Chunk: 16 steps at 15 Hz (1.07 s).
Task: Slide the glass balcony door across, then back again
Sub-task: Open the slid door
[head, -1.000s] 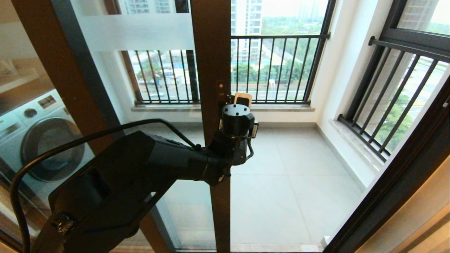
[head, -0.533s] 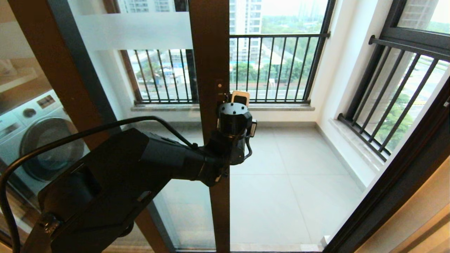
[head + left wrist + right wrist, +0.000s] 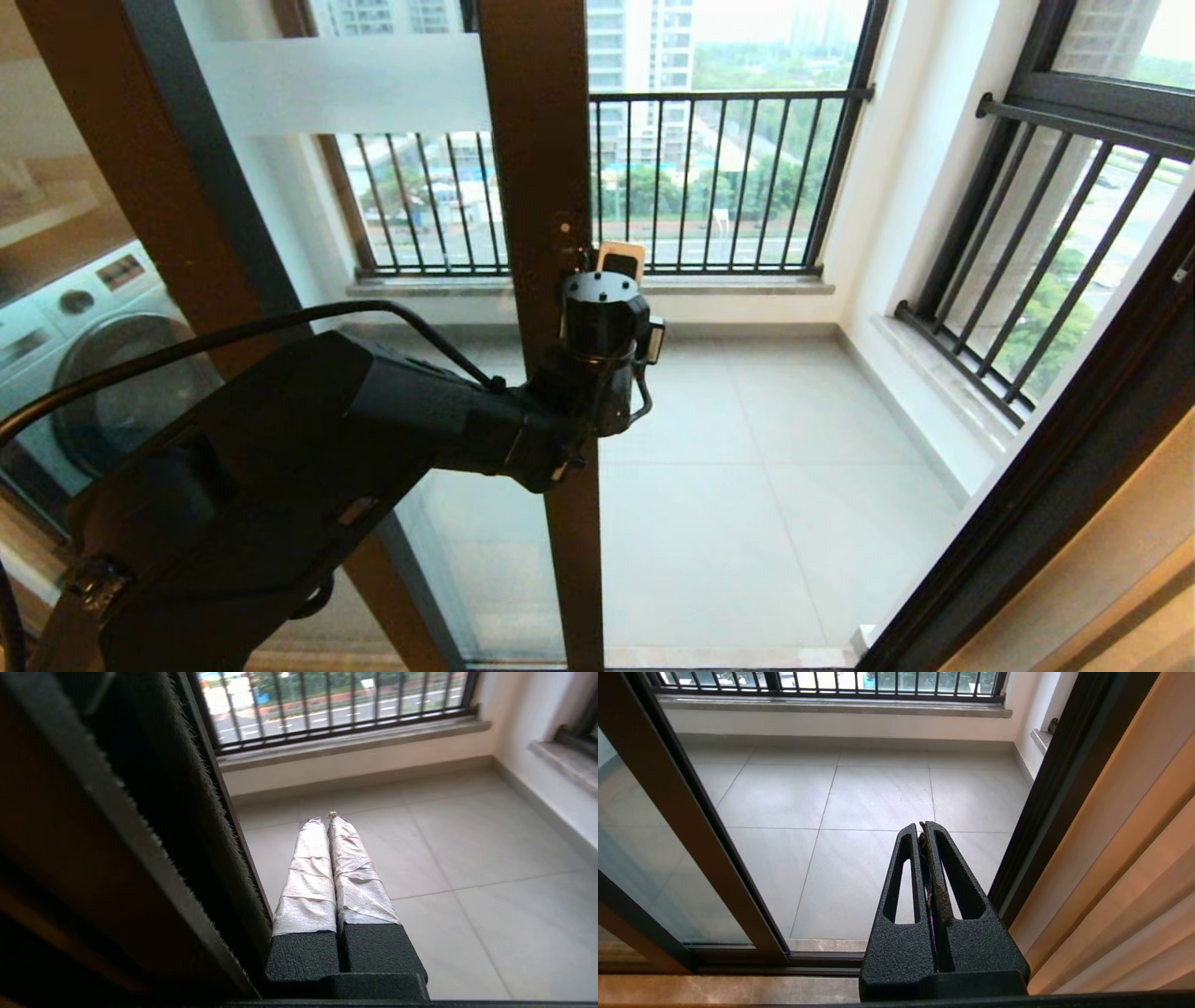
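Note:
The glass balcony door (image 3: 537,140) has a dark brown stile and a frosted white band (image 3: 345,84) across its glass. It stands partly slid to the left, with an open gap to its right. My left gripper (image 3: 621,259) is shut with nothing between its fingers and reaches past the stile's right edge at handle height. In the left wrist view its white-wrapped fingers (image 3: 308,868) lie alongside the door's edge with its brush seal (image 3: 163,835). My right gripper (image 3: 923,826) is shut and empty. It hangs low in front of the opening, apart from the door's stile (image 3: 691,849).
A second brown-framed glass panel (image 3: 140,187) stands at the far left, with a washing machine (image 3: 112,373) showing through it. Black-barred windows (image 3: 709,177) line the balcony's back and right side (image 3: 1055,252). The dark door jamb (image 3: 1055,485) bounds the opening; beyond lies the tiled floor (image 3: 766,485).
The door's stile and my left gripper have moved to the left together, and the opening on the right has grown wider. The right gripper's earlier position is not shown.

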{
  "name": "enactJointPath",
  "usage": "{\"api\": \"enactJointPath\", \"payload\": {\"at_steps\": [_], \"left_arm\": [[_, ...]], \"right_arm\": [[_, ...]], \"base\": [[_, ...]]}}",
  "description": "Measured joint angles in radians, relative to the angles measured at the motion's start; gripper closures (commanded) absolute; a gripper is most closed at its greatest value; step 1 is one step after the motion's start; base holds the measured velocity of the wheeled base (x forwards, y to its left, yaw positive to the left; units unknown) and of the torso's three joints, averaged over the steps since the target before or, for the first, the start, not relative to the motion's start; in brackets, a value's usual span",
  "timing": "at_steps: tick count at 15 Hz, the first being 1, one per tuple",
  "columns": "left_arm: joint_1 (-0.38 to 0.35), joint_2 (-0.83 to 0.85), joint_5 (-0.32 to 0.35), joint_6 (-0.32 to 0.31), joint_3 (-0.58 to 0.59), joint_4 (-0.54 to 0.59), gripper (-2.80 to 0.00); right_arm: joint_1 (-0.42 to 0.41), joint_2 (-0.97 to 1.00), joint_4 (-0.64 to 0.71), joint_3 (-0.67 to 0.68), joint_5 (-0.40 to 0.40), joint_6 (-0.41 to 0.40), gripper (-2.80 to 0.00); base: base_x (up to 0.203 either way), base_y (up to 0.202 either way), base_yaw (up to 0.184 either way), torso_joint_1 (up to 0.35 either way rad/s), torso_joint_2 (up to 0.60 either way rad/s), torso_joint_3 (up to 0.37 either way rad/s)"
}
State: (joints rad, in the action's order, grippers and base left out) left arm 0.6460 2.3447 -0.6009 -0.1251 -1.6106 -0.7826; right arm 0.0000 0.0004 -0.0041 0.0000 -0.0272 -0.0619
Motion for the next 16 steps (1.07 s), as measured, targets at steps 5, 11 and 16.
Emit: {"api": "enactJointPath", "payload": {"at_steps": [5, 11, 16], "left_arm": [[-0.020, -0.008, -0.013, 0.000, 0.008, -0.004, 0.00], [-0.031, -0.016, -0.003, 0.000, 0.023, -0.016, 0.00], [-0.058, -0.031, 0.006, -0.002, 0.063, -0.036, 0.00]], "right_arm": [[0.000, 0.000, 0.000, 0.000, -0.001, 0.000, 0.00], [0.000, 0.000, 0.000, 0.000, 0.000, 0.000, 0.00], [0.000, 0.000, 0.000, 0.000, 0.000, 0.000, 0.00]], "base": [[0.000, 0.000, 0.000, 0.000, 0.00, 0.000], [0.000, 0.000, 0.000, 0.000, 0.00, 0.000], [0.000, 0.000, 0.000, 0.000, 0.00, 0.000]]}}
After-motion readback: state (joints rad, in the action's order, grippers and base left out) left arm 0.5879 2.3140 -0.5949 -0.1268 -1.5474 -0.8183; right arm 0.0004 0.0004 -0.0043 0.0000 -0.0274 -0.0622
